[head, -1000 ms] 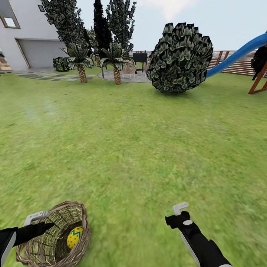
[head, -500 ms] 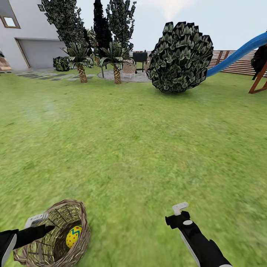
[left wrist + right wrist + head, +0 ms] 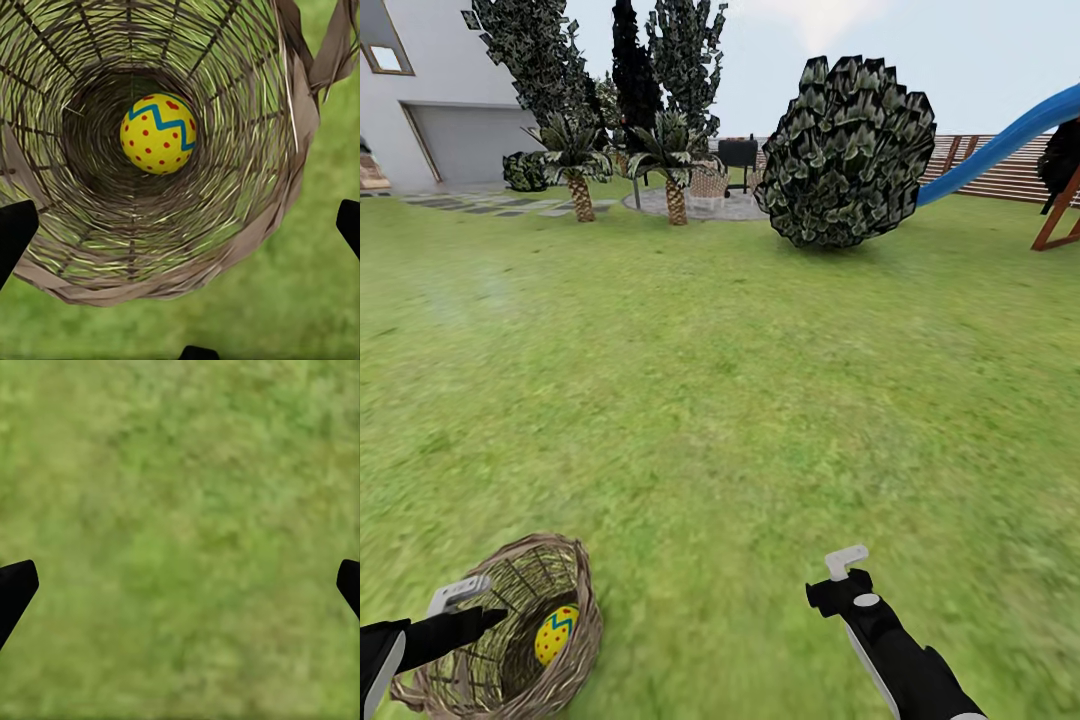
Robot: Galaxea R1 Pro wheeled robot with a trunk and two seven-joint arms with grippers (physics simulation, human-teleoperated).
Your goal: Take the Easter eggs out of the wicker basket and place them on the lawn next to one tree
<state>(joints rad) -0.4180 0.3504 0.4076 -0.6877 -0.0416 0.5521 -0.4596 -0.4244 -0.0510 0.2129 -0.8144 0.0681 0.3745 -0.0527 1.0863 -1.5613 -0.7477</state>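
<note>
The wicker basket (image 3: 510, 640) stands upright on the lawn (image 3: 720, 400) at the lower left, its mouth facing my left gripper (image 3: 485, 598). One Easter egg (image 3: 556, 634), yellow with a teal zigzag and red dots, rests deep inside it. In the left wrist view that egg (image 3: 158, 133) sits at the bottom of the basket (image 3: 247, 225), and my left gripper (image 3: 180, 225) is open, its fingertips wide apart by the rim. My right gripper (image 3: 840, 575) hovers open over bare grass at the lower right. Trees are in view.
A big round shrub (image 3: 847, 150) stands far ahead. Two small palms (image 3: 675, 165), slim ragged trees and a dark conifer (image 3: 635, 70) stand at the back left by a white house (image 3: 420, 110). A blue slide (image 3: 1000, 145) and wooden fence lie at the back right.
The basket has shifted slightly left, and the egg has moved with it. My left gripper has sunk a little. The right arm has not moved.
</note>
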